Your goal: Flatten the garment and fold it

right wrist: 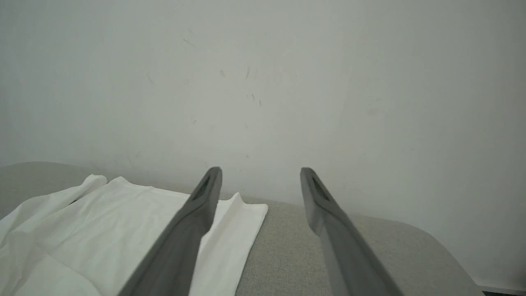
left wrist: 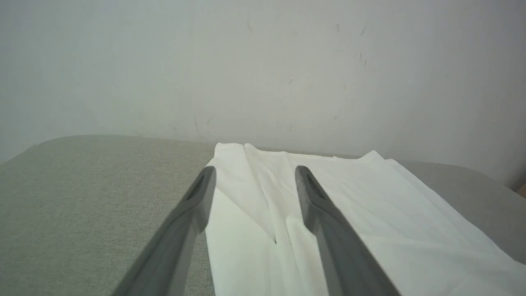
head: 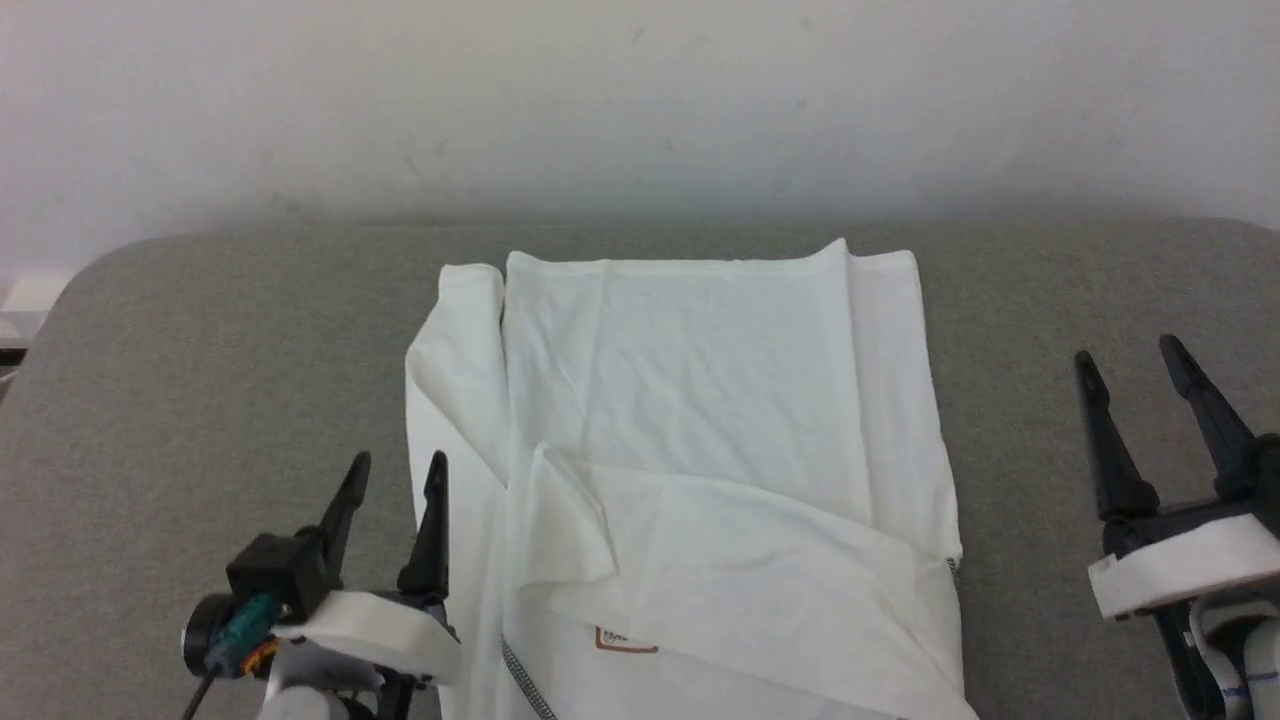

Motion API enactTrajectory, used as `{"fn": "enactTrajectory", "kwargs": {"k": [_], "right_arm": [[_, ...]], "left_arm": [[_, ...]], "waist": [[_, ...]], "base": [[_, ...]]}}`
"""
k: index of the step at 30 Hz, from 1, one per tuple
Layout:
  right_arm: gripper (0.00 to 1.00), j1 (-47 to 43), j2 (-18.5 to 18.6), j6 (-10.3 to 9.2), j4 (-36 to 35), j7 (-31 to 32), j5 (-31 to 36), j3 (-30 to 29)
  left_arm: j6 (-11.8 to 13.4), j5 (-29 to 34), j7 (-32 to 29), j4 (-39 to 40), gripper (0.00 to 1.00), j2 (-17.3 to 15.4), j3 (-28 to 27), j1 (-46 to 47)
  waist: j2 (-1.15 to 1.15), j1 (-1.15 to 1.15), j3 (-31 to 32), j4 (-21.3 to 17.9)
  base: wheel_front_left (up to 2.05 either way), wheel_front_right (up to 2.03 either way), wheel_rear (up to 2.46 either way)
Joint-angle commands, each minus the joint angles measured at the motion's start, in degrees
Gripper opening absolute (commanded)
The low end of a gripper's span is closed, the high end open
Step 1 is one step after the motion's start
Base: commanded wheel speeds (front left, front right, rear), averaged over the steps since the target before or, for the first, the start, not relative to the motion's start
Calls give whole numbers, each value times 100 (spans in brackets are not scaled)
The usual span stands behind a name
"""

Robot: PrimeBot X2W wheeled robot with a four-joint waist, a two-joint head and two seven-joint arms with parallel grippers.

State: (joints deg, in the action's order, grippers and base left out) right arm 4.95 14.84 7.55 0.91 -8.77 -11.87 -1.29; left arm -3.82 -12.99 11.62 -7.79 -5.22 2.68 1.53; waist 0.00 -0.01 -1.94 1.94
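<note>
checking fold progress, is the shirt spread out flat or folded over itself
Partly folded. A flap of the shirt lies diagonally across the near part.

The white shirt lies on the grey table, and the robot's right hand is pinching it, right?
Not quite. The garment does lie on the grey table, but the right gripper is open, apart from it, holding nothing. The head view shows this.

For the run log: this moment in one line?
shirt: partly folded on grey table | left gripper: jaws open, at shirt edge | right gripper: jaws open, off shirt
</note>
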Motion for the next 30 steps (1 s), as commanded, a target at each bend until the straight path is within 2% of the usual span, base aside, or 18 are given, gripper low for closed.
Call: {"fn": "enactTrajectory", "kwargs": {"k": [1,7,14,20,23,27,30], "right_arm": [[100,-63,-70,-6,-84,-26,52,-64],[100,-385,-590,-6,-695,54,174,-486],[100,-271,-677,-6,-927,44,166,-549],[100,-131,-776,-6,-833,-79,136,-467],[100,-74,-808,-6,-776,-136,140,-412],[100,-16,-838,-6,-716,-203,131,-368],[100,10,-859,-6,-652,-238,124,-362]], "left_arm": [[6,45,-66,-15,100,-78,-15,189],[-140,14,-1187,-253,100,-658,-16,1191],[-337,-439,-2952,-1037,100,-1626,84,2932],[-364,-1173,-4140,-1637,100,-2291,738,4145],[-365,-1473,-4577,-1892,100,-2559,893,4539],[-350,-1344,-4972,-2400,100,-2953,963,4874],[-351,-1363,-5144,-2673,100,-3050,978,5026]], "waist": [[0,1,-265,-296],[0,1,-859,-719],[0,1,-1646,-1195],[0,1,-2129,-1497],[0,1,-2304,-1614],[0,1,-2474,-1745],[0,1,-2554,-1804]], "base": [[0,0,0],[0,0,0],[0,0,0],[0,0,0],[0,0,0],[0,0,0],[0,0,0]]}}
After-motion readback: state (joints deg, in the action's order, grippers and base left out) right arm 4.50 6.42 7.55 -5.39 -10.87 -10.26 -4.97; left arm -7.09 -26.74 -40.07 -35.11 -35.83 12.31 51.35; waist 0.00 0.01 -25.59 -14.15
